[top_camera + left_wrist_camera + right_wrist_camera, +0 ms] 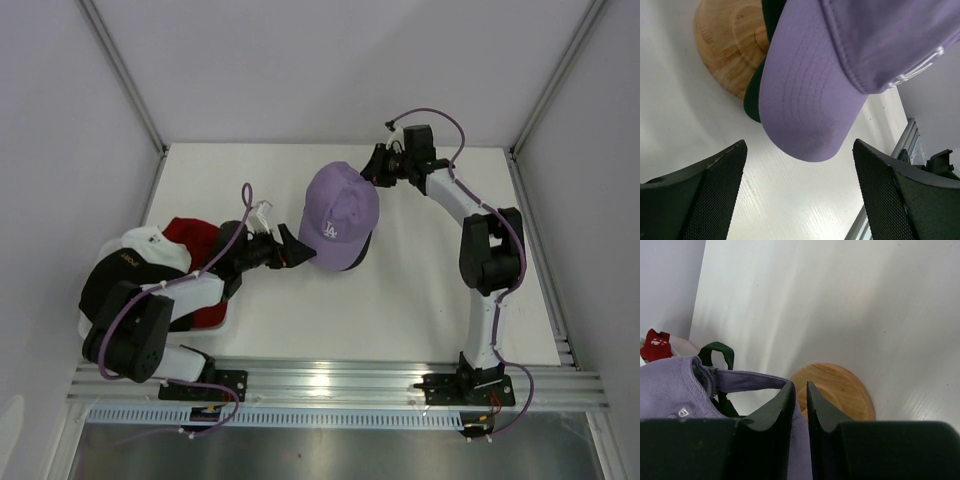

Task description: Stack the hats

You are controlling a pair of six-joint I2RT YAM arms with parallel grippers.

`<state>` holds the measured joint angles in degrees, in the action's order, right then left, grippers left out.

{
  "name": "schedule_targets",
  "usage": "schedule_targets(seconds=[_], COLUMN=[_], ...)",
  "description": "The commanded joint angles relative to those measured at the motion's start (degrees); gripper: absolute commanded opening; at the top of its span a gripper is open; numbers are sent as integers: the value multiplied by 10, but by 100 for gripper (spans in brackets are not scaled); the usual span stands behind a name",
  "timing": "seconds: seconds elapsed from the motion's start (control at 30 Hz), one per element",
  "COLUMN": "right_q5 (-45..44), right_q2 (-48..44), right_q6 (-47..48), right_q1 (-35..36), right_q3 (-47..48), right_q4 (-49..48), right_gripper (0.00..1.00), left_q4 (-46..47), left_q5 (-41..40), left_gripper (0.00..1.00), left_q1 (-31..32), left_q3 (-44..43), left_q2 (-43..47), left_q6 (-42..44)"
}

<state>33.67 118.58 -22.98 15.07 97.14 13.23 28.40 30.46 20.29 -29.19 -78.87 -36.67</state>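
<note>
Hazards, left to right.
- Table (430, 300), left edge: white cap (150, 250) and red cap (190, 232) lie heaped, partly under the left arm. A wide swing of that arm would likely drag or scatter them.
- Centre: lavender cap (340, 215) sits over the stand (727, 42) with green fabric (756, 95) beneath it. Whether the crown is fully seated cannot be told. If let go askew, it may slide off the rounded wood.
- Brim: a pinch or nudge from the left side could tilt the cap or shift the stand.
- Right: if that gripper draws back without letting go, it would probably pull the cap, and the fabric under it, off the stand.

End effectors, left to right.
- Left gripper (799, 150): jaws wide apart, holding nothing. The brim hangs between and just above the pads, with no contact evident.
- Right gripper (800, 385): jaws nearly together, clamped on the rear band of the lavender cap above the stand.
</note>
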Motion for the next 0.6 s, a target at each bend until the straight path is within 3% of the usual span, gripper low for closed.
schedule_targets(seconds=[0.0, 0.17, 0.27, 0.4, 0.5, 0.57], right_q5=[-20, -16, -19, -29, -26, -27], right_q2=[18, 29, 25, 23, 23, 23], right_q6=[28, 28, 28, 32, 26, 22], right_q1=[5, 8, 9, 9, 8, 9], right_q3=[29, 34, 33, 32, 33, 32], right_q4=[7, 6, 7, 7, 5, 5], right_gripper=[21, 22, 22, 23, 23, 23], left_q4=[150, 165, 211, 338, 404, 445], left_q5=[22, 17, 35, 43, 43, 41], left_gripper=[87, 71, 55, 34, 29, 18], left_q1=[2, 3, 2, 6, 16, 26], left_q3=[15, -10, -5, 31, 60, 64], left_q2=[-34, -69, -82, -88, -95, -102], left_q6=[-2, -2, -25, -70, -86, -91])
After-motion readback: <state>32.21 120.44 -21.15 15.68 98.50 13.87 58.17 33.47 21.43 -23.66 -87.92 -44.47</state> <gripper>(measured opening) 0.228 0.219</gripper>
